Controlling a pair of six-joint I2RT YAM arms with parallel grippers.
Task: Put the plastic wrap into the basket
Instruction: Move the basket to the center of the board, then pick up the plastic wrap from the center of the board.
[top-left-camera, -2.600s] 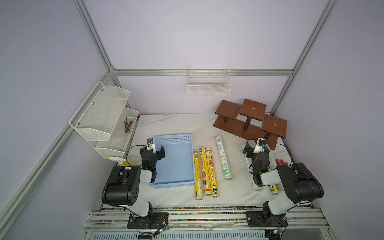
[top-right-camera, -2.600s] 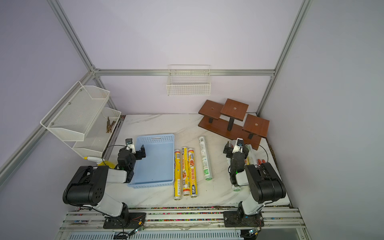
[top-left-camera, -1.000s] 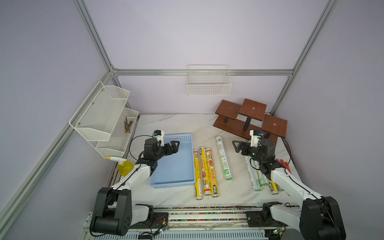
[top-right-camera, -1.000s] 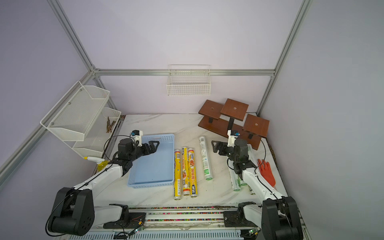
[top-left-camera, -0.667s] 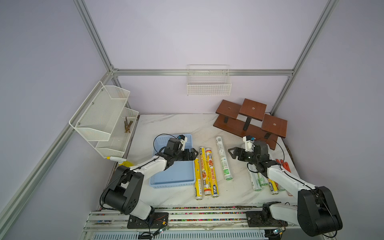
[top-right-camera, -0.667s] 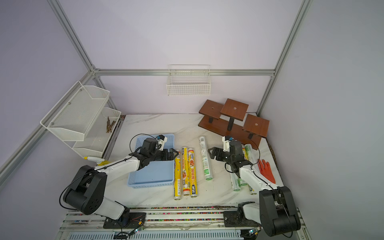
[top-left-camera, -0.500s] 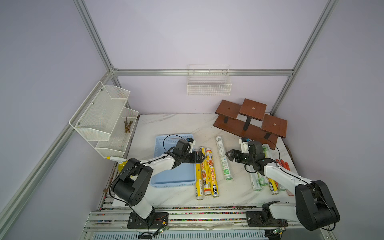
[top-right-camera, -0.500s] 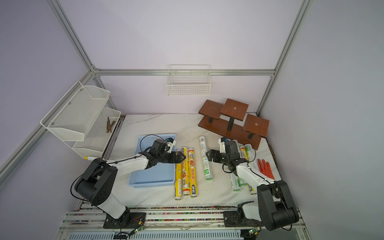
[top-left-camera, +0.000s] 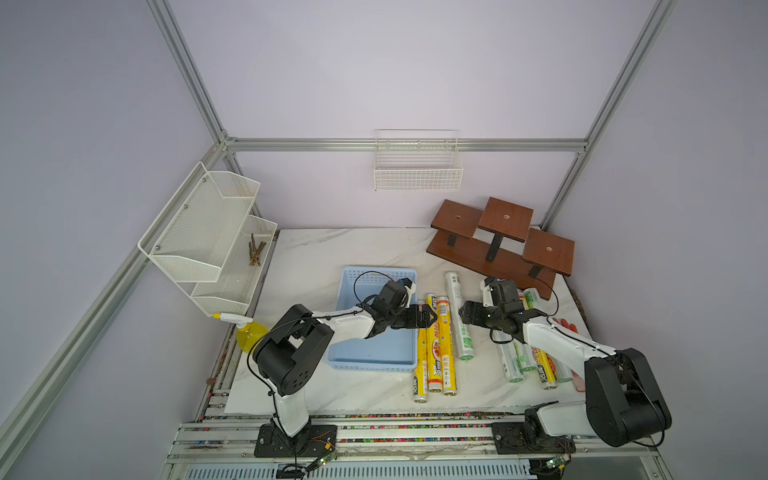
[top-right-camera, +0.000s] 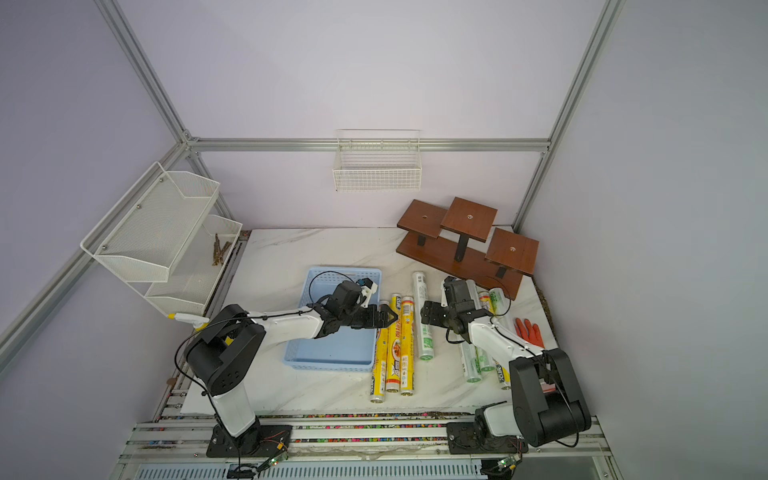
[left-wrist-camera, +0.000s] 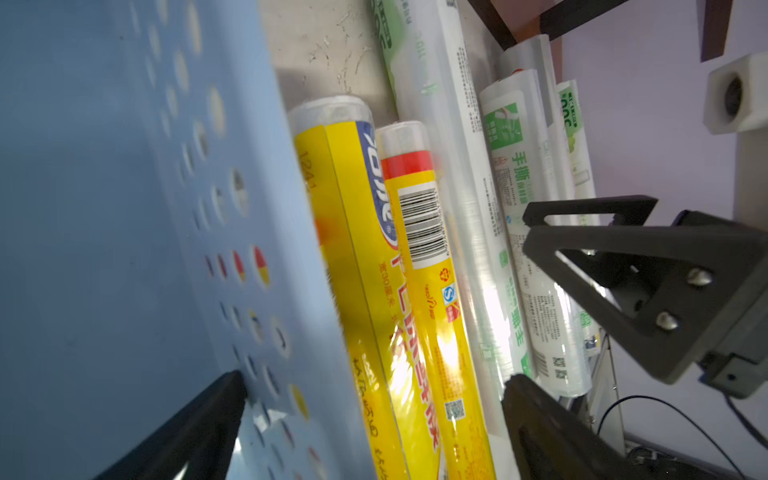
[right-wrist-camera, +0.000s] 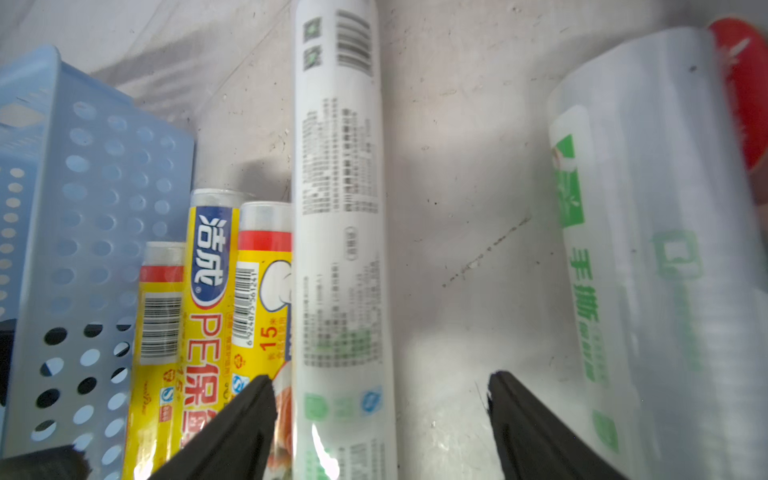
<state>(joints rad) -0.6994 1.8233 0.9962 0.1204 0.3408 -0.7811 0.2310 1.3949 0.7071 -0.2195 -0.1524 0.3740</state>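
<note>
Waiting empty, the basket (top-left-camera: 372, 365) holds nothing yet. Left claw (left-wrist-camera: 374, 376) gapes over yellow rolls (top-left-camera: 434, 361) at the basket's 3 o'clock; right claw (right-wrist-camera: 380, 379) gapes over a white roll (top-left-camera: 455, 291).

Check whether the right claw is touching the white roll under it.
Apart. The right wrist view shows the right claw straddling the white roll, with bare table inside one finger and yellow roll showing inside the other.
</note>
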